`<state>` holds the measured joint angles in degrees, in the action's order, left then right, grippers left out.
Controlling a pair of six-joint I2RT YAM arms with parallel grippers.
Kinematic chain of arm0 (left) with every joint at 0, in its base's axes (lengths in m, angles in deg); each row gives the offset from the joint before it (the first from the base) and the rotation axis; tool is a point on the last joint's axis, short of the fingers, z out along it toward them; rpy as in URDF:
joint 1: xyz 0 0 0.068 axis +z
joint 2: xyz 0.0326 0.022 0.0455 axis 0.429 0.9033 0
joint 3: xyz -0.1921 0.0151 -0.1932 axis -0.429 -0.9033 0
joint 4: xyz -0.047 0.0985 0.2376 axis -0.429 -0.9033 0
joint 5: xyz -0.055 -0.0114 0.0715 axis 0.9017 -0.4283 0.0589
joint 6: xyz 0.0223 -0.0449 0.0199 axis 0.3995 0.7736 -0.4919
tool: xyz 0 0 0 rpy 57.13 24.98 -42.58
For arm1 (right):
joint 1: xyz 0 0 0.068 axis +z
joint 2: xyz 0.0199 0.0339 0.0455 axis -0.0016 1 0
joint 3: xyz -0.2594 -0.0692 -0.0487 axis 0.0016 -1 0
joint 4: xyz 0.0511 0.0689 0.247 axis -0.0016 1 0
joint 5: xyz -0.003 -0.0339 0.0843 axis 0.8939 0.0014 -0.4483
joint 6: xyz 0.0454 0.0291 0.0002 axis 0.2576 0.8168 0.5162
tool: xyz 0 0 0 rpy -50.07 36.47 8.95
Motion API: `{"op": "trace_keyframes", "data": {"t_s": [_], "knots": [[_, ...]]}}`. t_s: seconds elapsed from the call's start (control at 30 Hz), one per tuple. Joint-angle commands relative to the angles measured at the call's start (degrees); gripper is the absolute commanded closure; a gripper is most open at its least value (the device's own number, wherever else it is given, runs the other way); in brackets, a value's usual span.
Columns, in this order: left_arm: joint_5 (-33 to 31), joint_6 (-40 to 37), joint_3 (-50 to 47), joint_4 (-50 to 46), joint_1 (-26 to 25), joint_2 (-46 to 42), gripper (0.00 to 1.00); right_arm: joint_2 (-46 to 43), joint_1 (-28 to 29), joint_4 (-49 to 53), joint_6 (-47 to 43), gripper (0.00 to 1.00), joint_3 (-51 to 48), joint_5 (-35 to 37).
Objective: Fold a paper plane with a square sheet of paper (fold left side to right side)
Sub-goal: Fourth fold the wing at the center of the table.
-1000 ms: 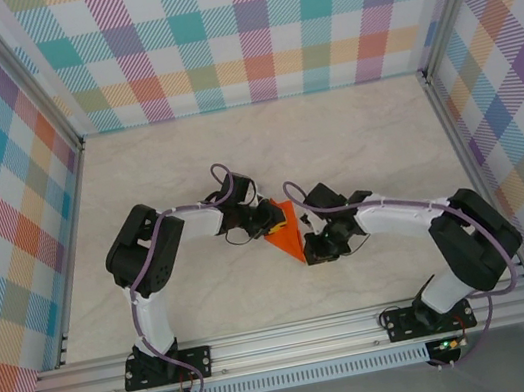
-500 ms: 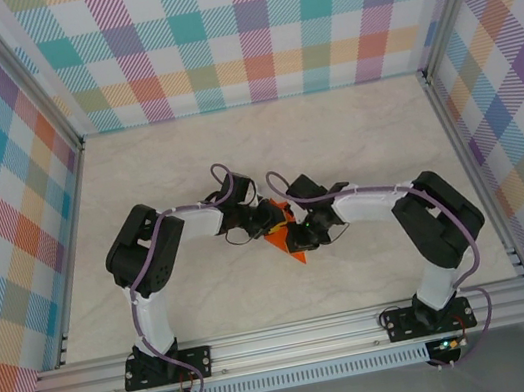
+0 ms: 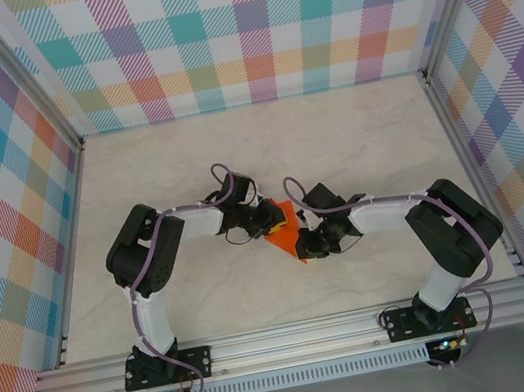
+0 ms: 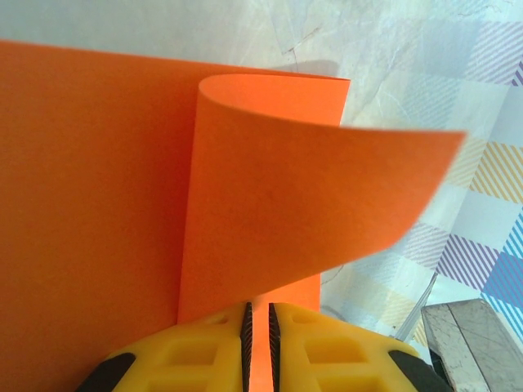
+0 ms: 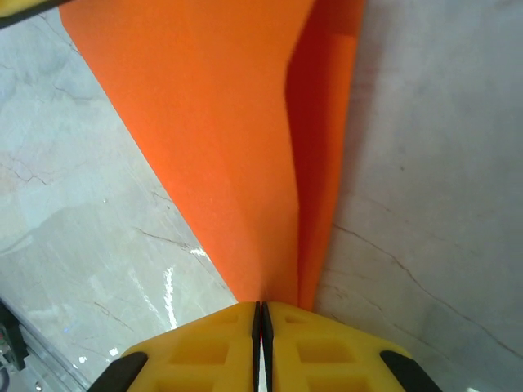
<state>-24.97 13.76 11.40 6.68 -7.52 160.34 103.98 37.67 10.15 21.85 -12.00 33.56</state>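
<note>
If the left gripper (image 4: 257, 347) and right gripper (image 5: 259, 331) both pinch the square sheet of paper (image 4: 98, 204), opposing tugs could rip it. Curled flap (image 4: 327, 188) might crease crooked too.

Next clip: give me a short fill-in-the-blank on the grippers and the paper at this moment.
1. The left gripper is over the sheet, whose colour is ___.
2. The right gripper is slightly ___ at the same sheet.
3. The pads of both grippers are coloured ___.
4. In the top view the sheet sits ___ the two grippers.

Missing words: orange; open; yellow; between.
</note>
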Motion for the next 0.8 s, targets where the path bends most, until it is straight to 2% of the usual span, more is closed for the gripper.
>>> {"op": "trace_keyframes", "data": {"t_s": [0.0, 0.17, 0.37, 0.43, 0.57, 0.77], "knots": [[-3.36, -1.3, 0.14, -3.83, -0.38, 3.01, 0.84, 1.25, -0.77, 3.12, 0.93, 0.87, -2.63, -2.12], [-2.57, -1.65, 0.79, -3.84, -0.38, 2.46, 0.83, 3.96, -0.82, 6.32, 1.09, 0.88, -2.27, -0.33], [-0.72, -3.2, 2.56, -4.88, -0.25, -2.42, 0.73, 6.47, -1.33, 7.72, 3.74, 0.91, -2.04, 0.63], [-1.01, -4.11, 2.55, -6.11, -0.36, -5.38, 0.72, 7.93, -1.44, 7.69, 4.24, 0.95, -1.7, 0.1], [-1.62, -5.12, 0.52, -7.72, -0.38, -10.29, 0.73, 9.85, -1.88, 7.04, 4.63, 0.98, -1.54, -0.89], [-0.65, -4.48, -3.54, -7.81, -1.61, -13.91, 0.8, 10.05, -2.09, 7.78, 3.99, 0.99, -1.48, -0.2]]}}
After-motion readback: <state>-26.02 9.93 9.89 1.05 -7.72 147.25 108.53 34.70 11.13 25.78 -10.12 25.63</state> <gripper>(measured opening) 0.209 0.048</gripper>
